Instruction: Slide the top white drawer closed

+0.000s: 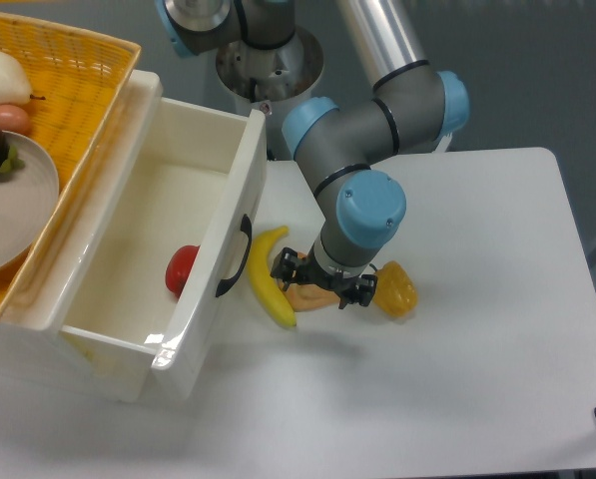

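Note:
The top white drawer stands pulled far out toward the right, its glossy inside showing. A red round thing lies in it against the front panel. The front panel carries a curved black handle. My gripper points down at the table just right of the drawer front, about a hand's width from the handle. Its two black fingers are spread apart and hold nothing. It hovers over a pale orange item.
A yellow banana lies between the drawer front and the gripper. An orange-yellow pepper lies right of the gripper. A yellow wicker basket with a plate and fruit sits on top of the cabinet. The arm's base stands behind.

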{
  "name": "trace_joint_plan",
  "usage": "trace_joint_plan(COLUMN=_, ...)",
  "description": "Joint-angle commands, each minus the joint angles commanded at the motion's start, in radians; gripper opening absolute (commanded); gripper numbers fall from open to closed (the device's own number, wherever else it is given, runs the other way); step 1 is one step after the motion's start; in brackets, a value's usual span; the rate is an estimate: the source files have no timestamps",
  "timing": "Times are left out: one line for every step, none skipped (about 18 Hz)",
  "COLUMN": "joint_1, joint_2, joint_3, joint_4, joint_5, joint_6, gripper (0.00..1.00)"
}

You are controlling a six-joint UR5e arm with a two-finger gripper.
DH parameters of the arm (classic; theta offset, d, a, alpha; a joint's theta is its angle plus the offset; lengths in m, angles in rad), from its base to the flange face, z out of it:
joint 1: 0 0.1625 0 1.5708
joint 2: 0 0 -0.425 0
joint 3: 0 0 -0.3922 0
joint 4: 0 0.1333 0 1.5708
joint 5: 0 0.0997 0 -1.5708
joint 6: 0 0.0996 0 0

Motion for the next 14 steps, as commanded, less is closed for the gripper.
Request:
trace_joint_plan(joint_1=-0.005, joint_2=0.000, joint_3=-0.005, joint_4=0.000, joint_5=0.000, joint_6=0.002, gripper=1.00)
trace_joint_plan(joint_1=-0.009, joint_2=0.000, joint_3=-0.006, joint_4=0.000, joint_5=0.000, joint_6=0.002, gripper=1.00)
trace_joint_plan(joint_1=-0.011, joint_2=-0.002, joint_3=-0.008, joint_4=0.000, joint_5=0.000, joint_6=0.002, gripper=1.00)
trace_joint_plan(joint_1=-0.012, joint_2=-0.002, joint_3=-0.009, joint_4=0.002, joint_5=-0.002, joint_6=0.003, gripper=1.00)
trace_joint_plan(joint_1=-0.014, joint_2=-0.002, joint_3=-0.009, joint_4=0.002, joint_5=-0.006, joint_6=0.003, gripper=1.00)
trace_joint_plan(joint_1=-0.014, joint_2=-0.002, joint_3=-0.009, joint_4=0.002, joint_5=-0.009, joint_6=0.003, gripper=1.00)
trace_joint_plan(joint_1=-0.017, joint_2=-0.003, joint_3=-0.009, joint_4=0.000, joint_5=-0.008, joint_6=0.003, gripper=1.00)
trace_joint_plan(joint_1=-0.024, joint_2=-0.005, joint_3=-0.012, joint_4=0.002, joint_5=-0.006, joint_6=0.002, gripper=1.00)
trace_joint_plan(joint_1=-0.035, joint_2=-0.006, joint_3=-0.012, joint_4=0.003, joint_5=-0.006, joint_6=0.002, gripper=1.00)
trace_joint_plan(joint_1=-0.037, joint_2=-0.006, joint_3=-0.011, joint_4=0.003, joint_5=-0.008, joint_6=0.002, gripper=1.00)
trace_joint_plan(joint_1=-0.037, joint_2=-0.006, joint_3=-0.011, joint_4=0.003, joint_5=-0.009, joint_6=0.003, gripper=1.00)
trace_joint_plan(joint_1=-0.037, joint_2=-0.005, joint_3=-0.011, joint_4=0.002, joint_5=-0.009, joint_6=0.003, gripper=1.00)
trace_joint_plan(joint_1=-0.038, joint_2=-0.003, joint_3=-0.012, joint_4=0.000, joint_5=-0.009, joint_6=0.003, gripper=1.00)
trace_joint_plan(joint_1=-0.044, joint_2=-0.002, joint_3=-0.012, joint_4=0.000, joint_5=-0.011, joint_6=0.003, gripper=1.00)
